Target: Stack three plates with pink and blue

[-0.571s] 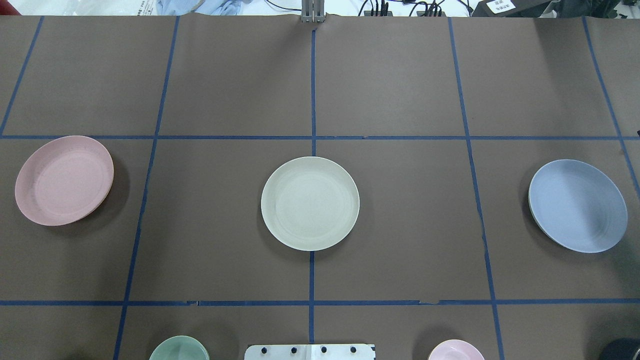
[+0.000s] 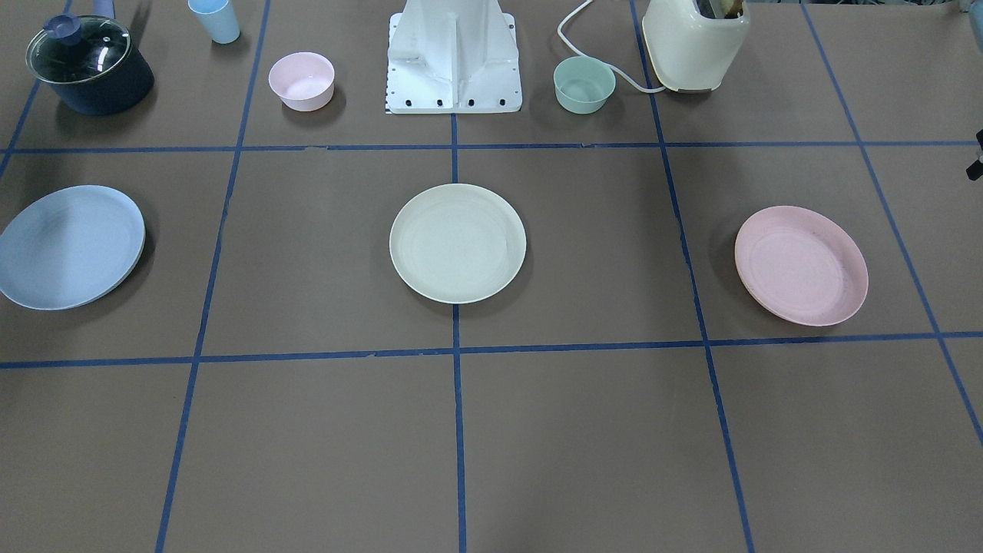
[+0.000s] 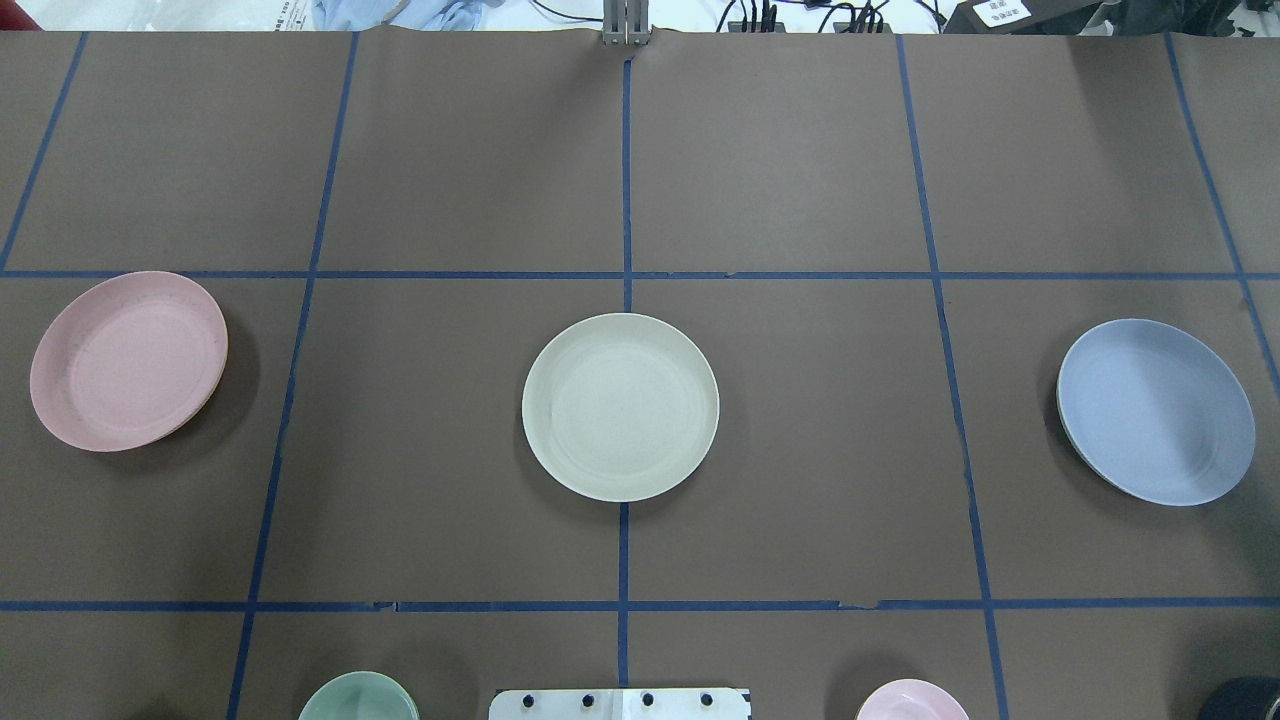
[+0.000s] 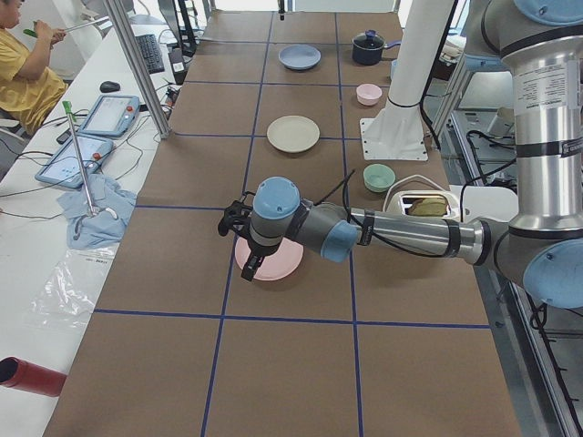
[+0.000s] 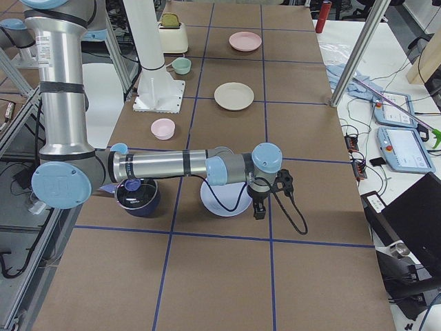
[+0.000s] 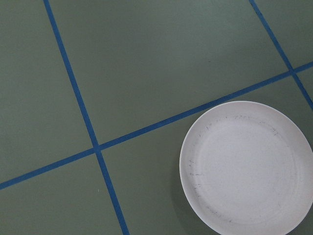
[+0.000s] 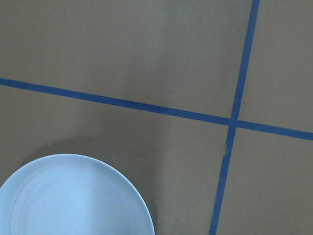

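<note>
Three plates lie apart in a row across the table. The cream-white plate (image 3: 620, 407) is in the middle, the pale pink plate (image 3: 128, 360) on the left and the pale blue plate (image 3: 1155, 411) on the right. My left gripper (image 4: 253, 264) hovers above the pink plate (image 4: 278, 264), seen in the exterior left view and at the front view's right edge. My right gripper (image 5: 258, 205) hovers above the blue plate (image 5: 224, 200), seen in the exterior right view and at the left view's top edge. I cannot tell whether either is open or shut. The wrist views show the pink plate (image 6: 249, 166) and the blue plate (image 7: 73, 196) with no fingers in view.
Near the robot base (image 2: 455, 54) stand a small pink bowl (image 2: 301, 81), a mint-green bowl (image 2: 584, 84), a lidded dark pot (image 2: 88, 65), a blue cup (image 2: 216, 19) and a cream toaster (image 2: 695, 42) with its cord. Blue tape lines grid the brown table.
The shadow over the blue plate has lightened. The three plates have not moved.
</note>
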You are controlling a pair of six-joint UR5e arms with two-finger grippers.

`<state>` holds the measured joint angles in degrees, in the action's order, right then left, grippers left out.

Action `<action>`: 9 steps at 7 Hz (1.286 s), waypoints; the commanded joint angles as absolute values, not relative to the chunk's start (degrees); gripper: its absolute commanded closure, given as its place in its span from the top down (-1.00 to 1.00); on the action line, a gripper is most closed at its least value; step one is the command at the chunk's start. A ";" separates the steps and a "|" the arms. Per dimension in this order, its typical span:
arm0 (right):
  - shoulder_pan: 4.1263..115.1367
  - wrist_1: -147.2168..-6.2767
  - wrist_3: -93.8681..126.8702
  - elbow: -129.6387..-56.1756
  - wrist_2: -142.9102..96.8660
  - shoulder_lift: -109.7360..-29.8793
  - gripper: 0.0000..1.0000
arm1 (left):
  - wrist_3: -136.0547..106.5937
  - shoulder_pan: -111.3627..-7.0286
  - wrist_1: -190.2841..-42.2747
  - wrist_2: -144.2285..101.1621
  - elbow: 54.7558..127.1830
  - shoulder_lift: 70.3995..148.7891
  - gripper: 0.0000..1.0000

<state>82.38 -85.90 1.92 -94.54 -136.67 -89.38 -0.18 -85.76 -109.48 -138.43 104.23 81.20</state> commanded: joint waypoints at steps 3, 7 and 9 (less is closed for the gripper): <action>82.35 -85.78 1.85 -96.58 -136.93 -89.65 1.00 | -0.35 -85.96 -109.60 -138.52 107.30 78.49 1.00; 81.04 -84.48 1.85 -96.23 -135.97 -88.68 1.00 | -0.26 -85.78 -110.38 -138.43 105.12 79.10 1.00; 80.60 -83.85 1.85 -96.06 -134.75 -87.98 1.00 | -0.17 -85.34 -116.06 -138.60 100.23 79.97 1.00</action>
